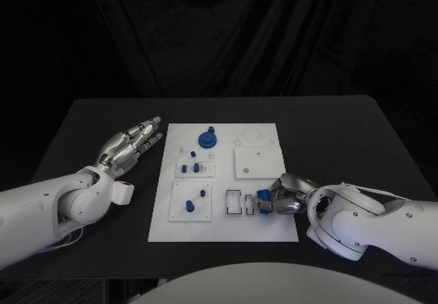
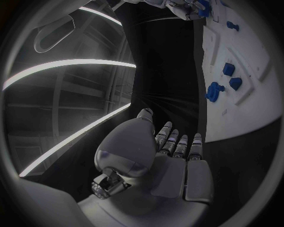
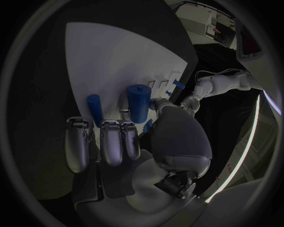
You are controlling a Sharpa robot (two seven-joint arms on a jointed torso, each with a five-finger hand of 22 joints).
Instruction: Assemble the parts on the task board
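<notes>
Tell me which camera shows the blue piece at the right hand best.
The right wrist view: the blue cylinder stands large against the right hand, beside the thumb. The head view shows a small blue patch at that hand's fingers; the left wrist view shows blue at the distant hand.

I see a black, matte rectangular desk point(image 1: 347, 126) against dark curtains. A white rectangular task board point(image 1: 264, 225) lies flat on its middle, long side running away from me. On the board sit small blue parts: a blue gear-like piece point(image 1: 208, 137) near the far end, short blue pegs point(image 1: 192, 168) in a raised white block midway, and another blue peg point(image 1: 189, 206) in a nearer block.
</notes>
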